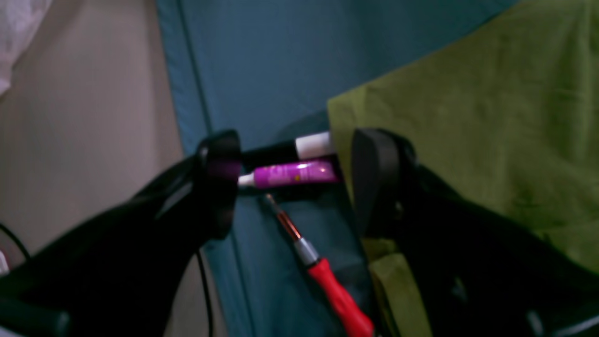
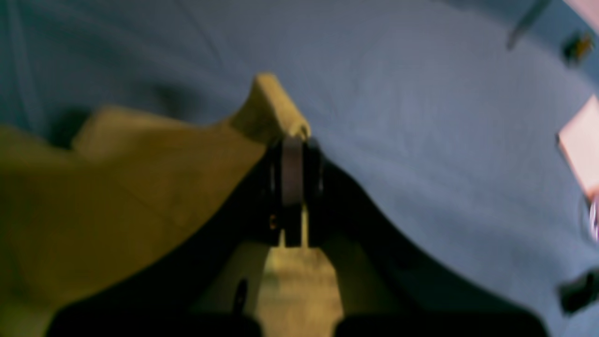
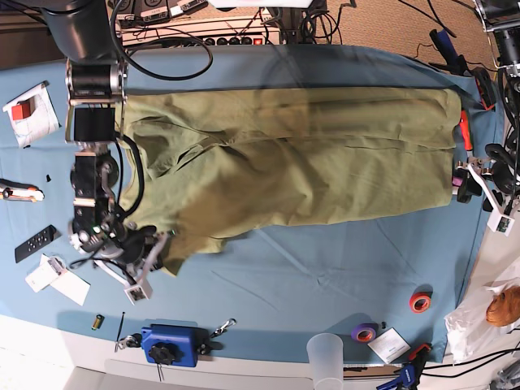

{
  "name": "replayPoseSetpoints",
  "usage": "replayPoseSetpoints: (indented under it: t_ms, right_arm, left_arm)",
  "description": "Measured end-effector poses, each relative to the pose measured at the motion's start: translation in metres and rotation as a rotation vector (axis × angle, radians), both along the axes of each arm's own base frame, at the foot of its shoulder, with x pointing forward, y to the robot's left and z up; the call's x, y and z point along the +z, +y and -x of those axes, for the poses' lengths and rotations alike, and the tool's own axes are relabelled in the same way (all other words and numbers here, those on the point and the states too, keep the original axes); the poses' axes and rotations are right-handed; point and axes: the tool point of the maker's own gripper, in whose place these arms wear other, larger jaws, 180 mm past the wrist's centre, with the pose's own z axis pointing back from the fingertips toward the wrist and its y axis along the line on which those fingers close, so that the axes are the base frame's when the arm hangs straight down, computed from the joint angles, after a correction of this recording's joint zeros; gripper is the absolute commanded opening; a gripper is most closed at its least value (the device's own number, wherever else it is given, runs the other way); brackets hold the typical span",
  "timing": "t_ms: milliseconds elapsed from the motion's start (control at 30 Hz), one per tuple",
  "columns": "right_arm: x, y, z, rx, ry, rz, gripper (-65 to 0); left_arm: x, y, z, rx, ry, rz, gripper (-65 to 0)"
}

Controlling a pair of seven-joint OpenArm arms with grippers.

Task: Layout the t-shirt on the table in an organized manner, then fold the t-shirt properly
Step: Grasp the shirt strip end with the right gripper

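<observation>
The olive-green t-shirt (image 3: 309,162) lies spread wide across the teal table (image 3: 325,276), creased and bunched toward its left end. My right gripper (image 3: 166,245) is at the shirt's lower left corner. In the right wrist view it (image 2: 292,140) is shut on a raised fold of the t-shirt (image 2: 140,187), lifted off the table (image 2: 421,117). My left gripper (image 3: 470,180) hangs at the shirt's right edge. In the left wrist view it (image 1: 295,182) is open, its fingers (image 1: 220,182) astride the edge of the t-shirt (image 1: 468,117) over the table (image 1: 262,56), holding nothing.
A purple tube (image 1: 299,173), a black-and-white marker (image 1: 309,146) and a red screwdriver (image 1: 337,290) lie between the left fingers. Near the front edge are a red tape roll (image 3: 419,302), a purple tape roll (image 3: 364,331), a clear cup (image 3: 325,353) and a blue clamp block (image 3: 171,345). A remote (image 3: 36,244) lies at the left.
</observation>
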Motion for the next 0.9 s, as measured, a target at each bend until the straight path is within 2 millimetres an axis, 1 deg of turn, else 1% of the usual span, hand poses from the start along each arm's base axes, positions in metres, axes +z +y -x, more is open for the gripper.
replayPoseSetpoints:
  t_ms: [67,200,267,333,400,500,567,633,667,733,800,900]
  right_arm:
    - [-0.004,-0.004,0.007,-0.016,0.004,-0.011,-65.0]
    - [-0.024,-0.015,0.028,-0.060,0.039,-0.044,-65.0]
    - [-0.034,-0.021,0.041,-0.072,0.061,-0.073,-65.0]
    - [-0.041,-0.021,0.052,-0.050,0.076,-0.115,-65.0]
    - [-0.044,-0.022,0.059,-0.041,0.079,-0.151,-65.0]
    - [-0.040,-0.025,0.064,-0.043,0.064,-0.215,-65.0]
    - [-0.037,-0.028,0.064,-0.049,0.064,-0.239,-65.0]
    - [-0.033,-0.025,0.064,-0.028,0.049,-0.267,-65.0]
    - [-0.032,-0.023,0.064,-0.013,0.046,-0.270,-65.0]
    - [-0.032,-0.022,0.065,-0.006,0.047,-0.269,-65.0]
    - [-0.032,-0.022,0.065,-0.005,0.050,-0.268,-65.0]
    - [-0.034,-0.023,0.067,-0.006,0.063,-0.263,-65.0]
  left_arm:
    - [-0.002,-0.003,0.001,0.000,0.003,0.009,-29.4]
    - [0.001,-0.029,-0.003,-0.023,-0.036,0.147,-29.4]
    - [-0.002,-0.045,-0.002,-0.089,-0.043,0.166,-29.4]
    - [0.000,-0.056,-0.002,-0.145,-0.065,0.178,-29.4]
    - [0.001,-0.058,-0.004,-0.172,-0.068,0.157,-29.4]
    - [0.002,-0.055,-0.010,-0.177,-0.052,0.103,-29.4]
    - [0.006,-0.061,-0.018,-0.199,-0.062,0.087,-29.4]
    - [0.008,-0.069,-0.027,-0.234,-0.063,0.061,-29.4]
    - [0.006,-0.074,-0.031,-0.253,-0.053,0.046,-29.4]
    - [-0.006,-0.079,-0.038,-0.285,-0.009,0.011,-29.4]
    - [-0.022,-0.080,-0.043,-0.296,0.051,-0.016,-29.4]
    - [-0.033,-0.076,-0.051,-0.281,0.113,-0.003,-29.4]
